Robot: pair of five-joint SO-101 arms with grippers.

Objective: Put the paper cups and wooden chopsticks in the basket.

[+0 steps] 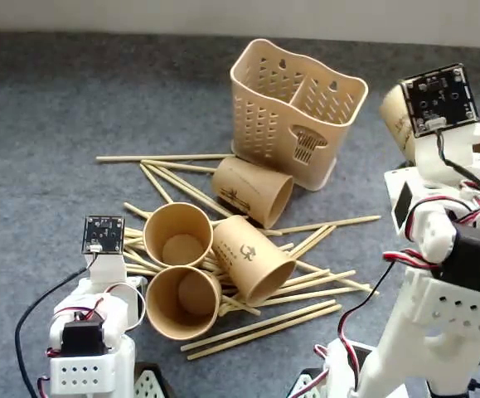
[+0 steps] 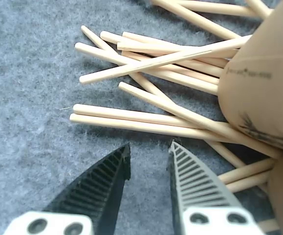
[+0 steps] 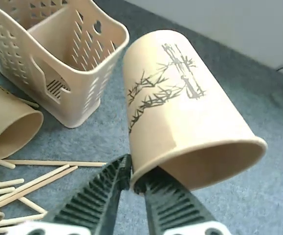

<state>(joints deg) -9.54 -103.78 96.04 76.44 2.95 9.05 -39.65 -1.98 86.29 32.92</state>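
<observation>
In the high view the basket (image 1: 298, 108) stands upright in the upper middle of the frame on the grey mat (image 1: 57, 108), split by a wall into two compartments. At the upper right, the right arm (image 1: 447, 249) is raised beside the basket. The right gripper (image 3: 134, 183) has its jaws pinched closed on the wall of a paper cup (image 3: 180, 112) close to the rim. The cup is tilted, with its base nearest the basket's rim, near it but not touching. The same paper cup (image 1: 395, 116) peeks out behind the arm's camera board in the high view. Four others lie on the mat in the centre of the frame. The second cup (image 1: 252, 191) is on its side just in front of the basket. The third cup (image 1: 177, 235) shows its open mouth. The fourth cup (image 1: 252, 257) is tipped over beside the third, and the fifth cup (image 1: 181, 300) lies below them, mouth also in view. The wooden chopsticks (image 1: 289, 319) are scattered under and around these cups, fanning from centre left to lower right. The left arm (image 1: 90, 332) sits at the lower left. The left gripper (image 2: 148, 152) hangs low over bare mat with its jaws slightly parted and nothing between them, its tips just short of a pair of chopsticks lying side by side.
</observation>
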